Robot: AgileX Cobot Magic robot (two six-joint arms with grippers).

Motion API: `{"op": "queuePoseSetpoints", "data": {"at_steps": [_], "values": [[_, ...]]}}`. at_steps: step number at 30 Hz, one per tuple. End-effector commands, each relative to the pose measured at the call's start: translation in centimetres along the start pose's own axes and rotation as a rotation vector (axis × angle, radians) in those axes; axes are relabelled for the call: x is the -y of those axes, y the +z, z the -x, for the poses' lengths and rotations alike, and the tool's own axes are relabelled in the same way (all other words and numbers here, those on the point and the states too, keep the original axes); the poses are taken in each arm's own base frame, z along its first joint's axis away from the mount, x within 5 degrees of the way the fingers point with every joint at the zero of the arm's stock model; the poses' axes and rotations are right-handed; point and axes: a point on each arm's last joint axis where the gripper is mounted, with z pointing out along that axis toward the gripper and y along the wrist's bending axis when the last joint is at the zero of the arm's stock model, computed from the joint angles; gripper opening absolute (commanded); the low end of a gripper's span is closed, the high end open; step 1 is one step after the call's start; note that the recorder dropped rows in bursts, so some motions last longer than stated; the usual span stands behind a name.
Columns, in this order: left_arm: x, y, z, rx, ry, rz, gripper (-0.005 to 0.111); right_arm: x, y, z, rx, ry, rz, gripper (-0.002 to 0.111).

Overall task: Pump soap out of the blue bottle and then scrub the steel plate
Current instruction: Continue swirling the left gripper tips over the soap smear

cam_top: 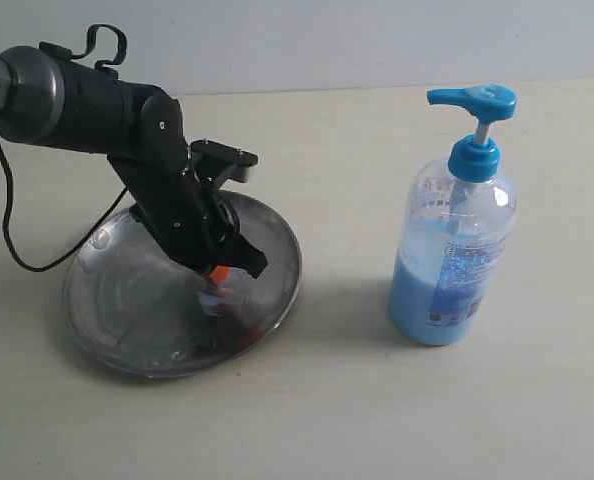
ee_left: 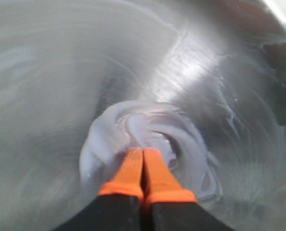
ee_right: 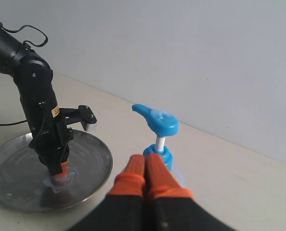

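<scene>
Orange-tipped and pressed together with nothing between them, the left gripper (ee_left: 143, 153) stands nose-down in a pale swirl of soap (ee_left: 186, 144) on the steel plate (cam_top: 277, 232), a little off centre toward the blue bottle (cam_top: 455, 255). That bottle stands upright on the table (cam_top: 357, 420), well apart from the plate. The right gripper (ee_right: 145, 162), likewise closed and empty, points toward the pump head (ee_right: 156, 120) without touching it.

The steel plate (cam_top: 107, 310) lay at lower left, streaky, smeared with pale soap (ee_left: 109, 134). The blue bottle (cam_top: 455, 250) stood upright at right, partly full.
</scene>
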Motion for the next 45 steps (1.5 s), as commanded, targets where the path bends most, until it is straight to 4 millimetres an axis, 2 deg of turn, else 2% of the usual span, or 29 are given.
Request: {"op": "queuePoseSetpoints", "data": {"at_steps": [1,10,19,25,31,38,45], "values": [[-1.3,2.1,-1.7,-0.131,0.025,0.100,0.000,0.0,0.0,0.0,0.010,-0.009,0.002,0.000],[-1.0,2.0,-2.3,-0.196,0.005,0.064,0.000,0.0,0.0,0.0,0.010,-0.009,0.002,0.000],[1.0,2.0,-1.8,-0.141,0.000,-0.160,0.000,0.0,0.0,0.0,0.010,-0.009,0.002,0.000],[0.5,2.1,-1.6,-0.119,0.031,-0.098,0.000,0.0,0.0,0.0,0.009,-0.013,0.002,0.000],[-0.5,2.2,-1.4,-0.103,-0.021,0.014,0.000,0.0,0.0,0.0,0.009,-0.016,0.002,0.000],[-0.7,2.0,-1.2,-0.072,-0.082,0.034,0.000,0.0,0.0,0.0,0.003,-0.016,-0.004,0.000],[-0.5,-0.3,-0.1,0.057,-0.102,0.041,0.000,0.0,0.1,-0.2,0.006,-0.031,0.000,0.000]]}}
